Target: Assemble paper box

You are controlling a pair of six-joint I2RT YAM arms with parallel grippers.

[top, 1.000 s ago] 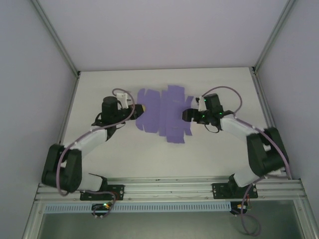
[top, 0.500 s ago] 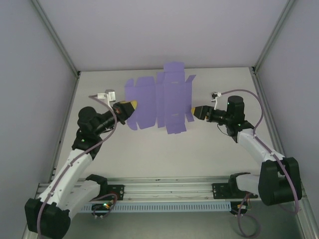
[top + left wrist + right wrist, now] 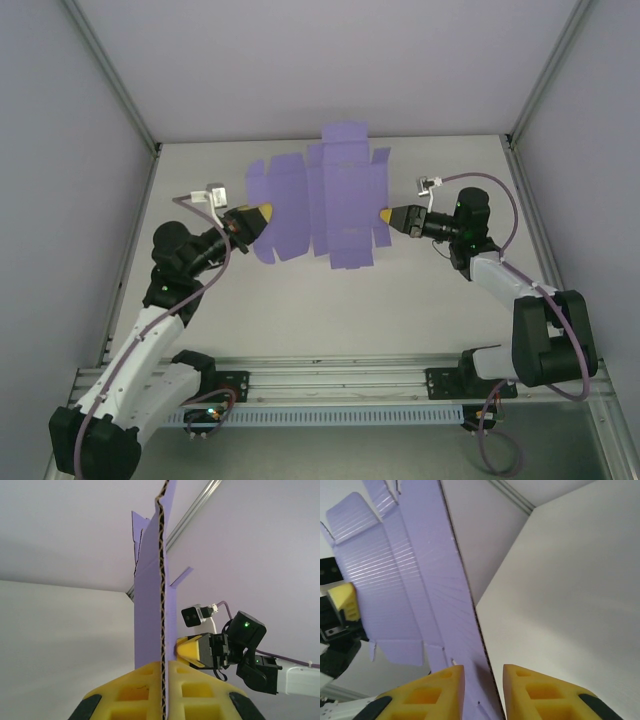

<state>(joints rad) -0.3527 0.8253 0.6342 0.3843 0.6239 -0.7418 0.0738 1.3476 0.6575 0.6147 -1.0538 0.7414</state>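
The paper box [image 3: 320, 200] is a flat purple die-cut sheet with flaps, held up off the table between the two arms. My left gripper [image 3: 262, 213] is shut on its left edge; in the left wrist view the sheet [image 3: 150, 605] runs edge-on up from between the yellow fingers [image 3: 200, 690]. My right gripper [image 3: 383, 215] is at the sheet's right edge. In the right wrist view the sheet [image 3: 420, 580] passes between the yellow fingers [image 3: 540, 690] with a visible gap, so the right gripper [image 3: 484, 672] is open around that edge.
The white table [image 3: 300, 310] lies below the lifted sheet. Pale walls with metal corner posts [image 3: 110, 80] close the left, right and back. An aluminium rail [image 3: 340, 380] carries the arm bases at the near edge.
The sheet was held lower and now hangs raised between the arms. Both arms have swung outward and up. The right gripper's fingers have narrowed around the sheet's edge.
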